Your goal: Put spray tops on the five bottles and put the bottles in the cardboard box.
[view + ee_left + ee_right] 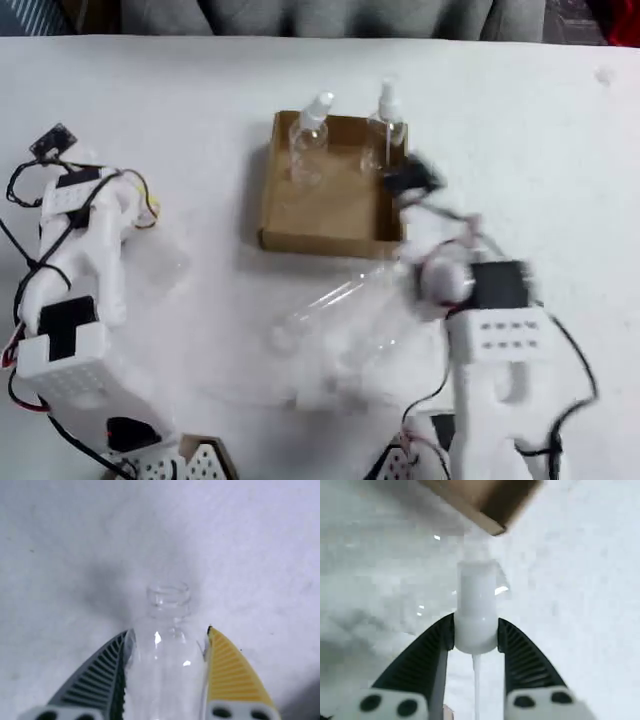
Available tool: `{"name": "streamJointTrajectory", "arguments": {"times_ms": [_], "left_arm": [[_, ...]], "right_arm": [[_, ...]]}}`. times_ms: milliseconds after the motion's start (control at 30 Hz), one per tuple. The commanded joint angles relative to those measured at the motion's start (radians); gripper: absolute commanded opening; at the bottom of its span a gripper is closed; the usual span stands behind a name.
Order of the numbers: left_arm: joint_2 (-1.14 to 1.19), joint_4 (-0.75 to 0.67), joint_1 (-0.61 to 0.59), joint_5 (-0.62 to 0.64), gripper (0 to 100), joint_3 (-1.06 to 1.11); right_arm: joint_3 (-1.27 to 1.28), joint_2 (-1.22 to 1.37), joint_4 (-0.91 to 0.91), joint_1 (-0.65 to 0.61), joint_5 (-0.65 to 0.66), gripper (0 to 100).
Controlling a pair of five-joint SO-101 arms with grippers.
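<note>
Bottle (167, 657) clamped in left gripper (168, 630) — bare neck jutting out

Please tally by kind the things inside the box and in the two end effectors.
Bottles with spray tops, in the cardboard box: 2
Open bottle, in the left end effector: 1
Loose spray top, in the right end effector: 1
Total: 4

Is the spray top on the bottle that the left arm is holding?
Off: the bottle in the left gripper has a bare, open neck.
</note>
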Motion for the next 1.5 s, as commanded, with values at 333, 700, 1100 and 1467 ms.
{"name": "streamJointTrajectory", "arguments": {"times_ms": [333, 700, 1100, 1467], "left_arm": [[-0.012, -0.021, 0.018, 0.014, 2, -0.035], [-0.012, -0.026, 0.019, 0.014, 2, -0.023], [-0.012, -0.026, 0.019, 0.014, 2, -0.023], [-0.012, -0.026, 0.019, 0.014, 2, -0.020]], "right_arm": [[0.054, 0.352, -0.354, 0.734, 0.307, 1.8], [0.043, 0.541, -0.469, 0.736, 0.307, 22.6], [-0.077, 0.553, -0.311, 0.727, 0.439, 13.2], [-0.091, 0.722, -0.344, 0.730, 0.577, 17.2]]}}
